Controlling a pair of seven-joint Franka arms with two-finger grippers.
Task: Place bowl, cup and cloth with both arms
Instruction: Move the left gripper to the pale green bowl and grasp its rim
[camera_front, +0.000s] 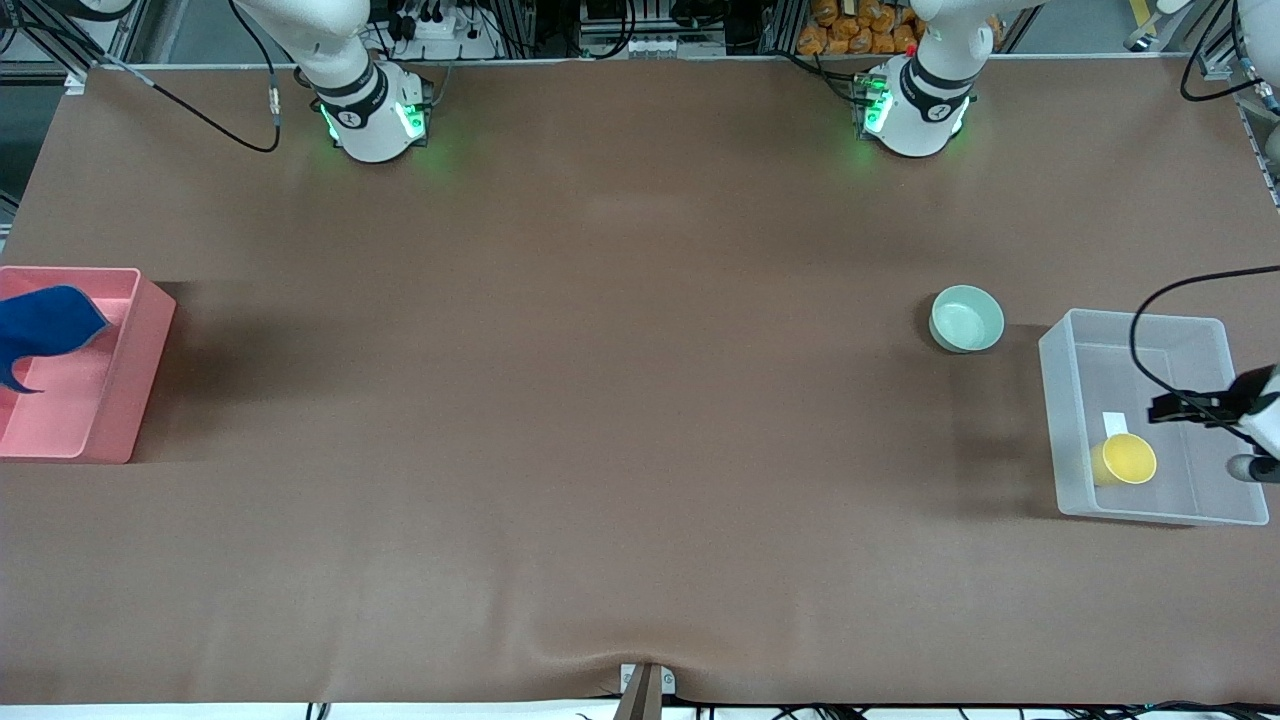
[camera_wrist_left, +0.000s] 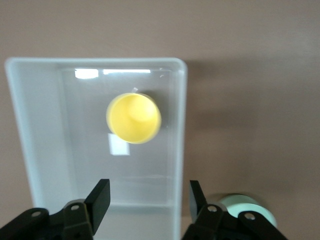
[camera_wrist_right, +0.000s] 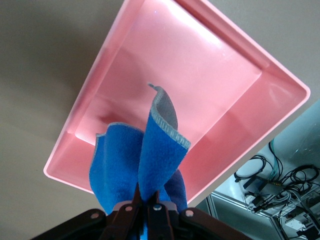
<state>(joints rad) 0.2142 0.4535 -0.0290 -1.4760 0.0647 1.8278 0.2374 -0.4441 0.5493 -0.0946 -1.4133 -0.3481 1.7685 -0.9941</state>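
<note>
Cloth (camera_wrist_right: 142, 165), soft and limp, was pinched by the right gripper (camera_wrist_right: 148, 206) over the pink bin (camera_wrist_right: 280, 82). Spread over the clear bin (camera_wrist_left: 181, 125), the left gripper (camera_wrist_left: 149, 196) held nothing; the light cup (camera_wrist_left: 134, 118) lay below it.

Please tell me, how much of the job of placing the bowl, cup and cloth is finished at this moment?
Done: the yellow cup lies in the clear bin, and the left pincer is open above it, empty. In hand: the right pincer is shut on the blue cloth, hanging over the pink bin, not released. Left: the green bowl sits on the table beside the clear bin, untouched.
</note>
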